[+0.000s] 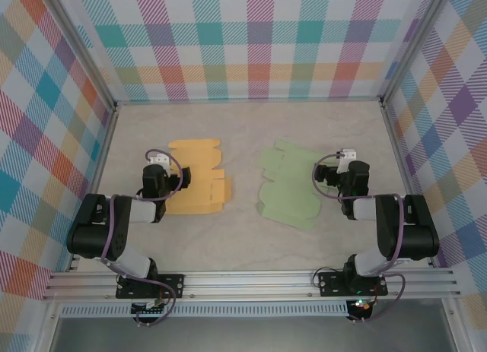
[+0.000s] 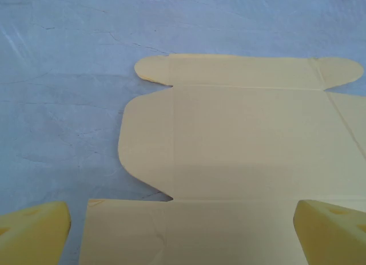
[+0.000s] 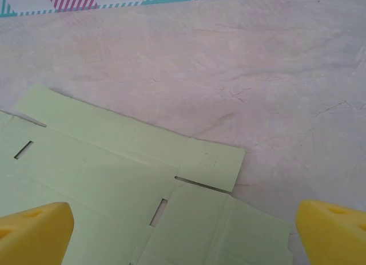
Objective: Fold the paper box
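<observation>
- Orange card blank (image 1: 196,179) lies flat on the table (image 1: 243,128), left of centre. The green blank (image 1: 288,188) lies flat right of centre. The two are well apart and neither is folded.
- From above, I lose the orange blank's left edge under the left wrist and the green blank's right edge under the right wrist. Both sets of fingers are hidden there too.
- Left wrist view: the orange blank runs off the frame at right and bottom. Right wrist view: the green blank runs off at left and bottom.
- Left gripper (image 2: 183,236): spread wide over the orange blank, gripping nothing. I cannot tell whether it touches the card.
- Right gripper (image 3: 183,236): spread wide over the green blank's corner flaps, gripping nothing.
- Both arms are folded, elbows back near their bases, forearms reaching inward, wrists low.
</observation>
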Motion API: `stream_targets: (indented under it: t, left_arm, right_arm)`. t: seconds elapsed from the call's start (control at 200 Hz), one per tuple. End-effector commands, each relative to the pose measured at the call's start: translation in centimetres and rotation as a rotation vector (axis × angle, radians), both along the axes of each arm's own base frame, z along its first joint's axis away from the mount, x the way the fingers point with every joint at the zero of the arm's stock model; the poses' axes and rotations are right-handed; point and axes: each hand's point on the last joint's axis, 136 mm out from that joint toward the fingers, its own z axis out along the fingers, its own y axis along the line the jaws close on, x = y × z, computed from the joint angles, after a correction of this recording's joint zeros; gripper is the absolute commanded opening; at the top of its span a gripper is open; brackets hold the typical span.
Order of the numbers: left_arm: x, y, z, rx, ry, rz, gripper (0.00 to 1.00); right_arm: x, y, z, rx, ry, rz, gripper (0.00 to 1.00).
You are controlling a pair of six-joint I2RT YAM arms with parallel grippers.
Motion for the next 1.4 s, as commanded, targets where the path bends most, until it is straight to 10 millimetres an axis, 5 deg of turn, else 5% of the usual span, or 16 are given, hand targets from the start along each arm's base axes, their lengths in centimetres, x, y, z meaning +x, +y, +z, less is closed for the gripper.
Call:
stream_targets:
  t: [0.0, 1.14, 1.395]
  left_arm:
    - [1.0, 0.2, 1.2, 0.004, -0.045, -0.006, 1.00]
    - [0.9, 0.3, 1.2, 0.005, -0.044, -0.006, 1.00]
    - [1.1, -0.5, 3.3, 0.009, 0.014, -0.036, 1.00]
  right_arm:
    - [0.9, 0.2, 1.3, -0.004, -0.051, 0.020, 1.00]
    - [0.9, 0.3, 1.3, -0.003, -0.053, 0.021, 1.00]
    - [0.7, 0.0, 2.7, -0.006, -0.063, 0.007, 1.00]
